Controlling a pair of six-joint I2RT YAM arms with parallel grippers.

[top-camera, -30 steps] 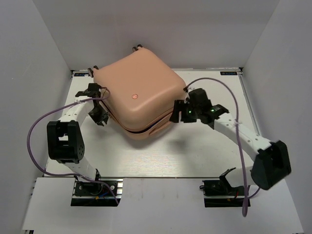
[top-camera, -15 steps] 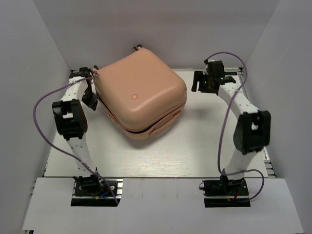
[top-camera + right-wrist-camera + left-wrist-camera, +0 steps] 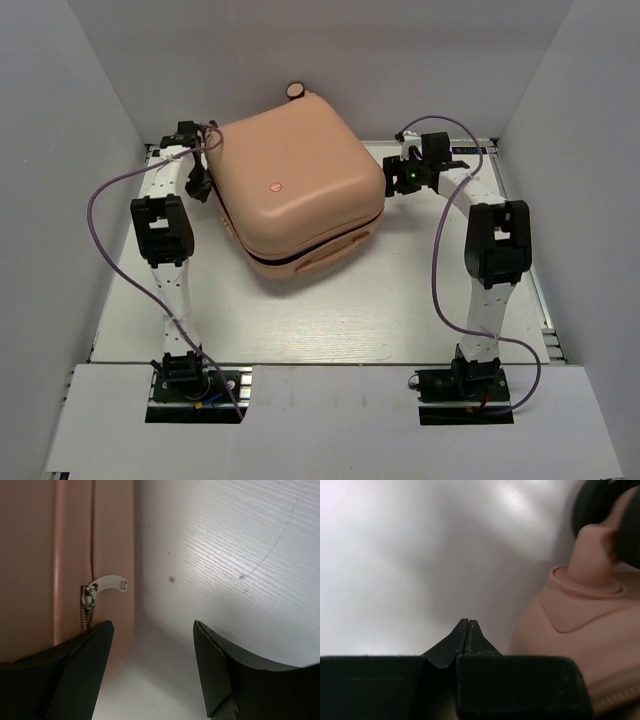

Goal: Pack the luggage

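Note:
The pale pink luggage (image 3: 295, 190) lies shut on the white table, one wheel (image 3: 295, 90) showing at its far edge. My left gripper (image 3: 197, 180) is at its far left corner. In the left wrist view that gripper (image 3: 468, 622) is shut on nothing, with the luggage shell (image 3: 570, 630) and a wheel (image 3: 605, 510) to its right. My right gripper (image 3: 393, 178) is at the luggage's right side. In the right wrist view it (image 3: 152, 630) stands open over the table, beside the luggage wall (image 3: 45, 555) and its white zipper pull (image 3: 107, 585).
White enclosure walls (image 3: 90, 90) close in the table at the back and on both sides. Purple cables (image 3: 440, 270) loop off both arms. Bare table (image 3: 330, 320) lies between the luggage and the arm bases.
Both arms swung toward the back wall. The left gripper shut. The luggage shifted a little toward the back, and a wheel now shows more clearly at its far edge.

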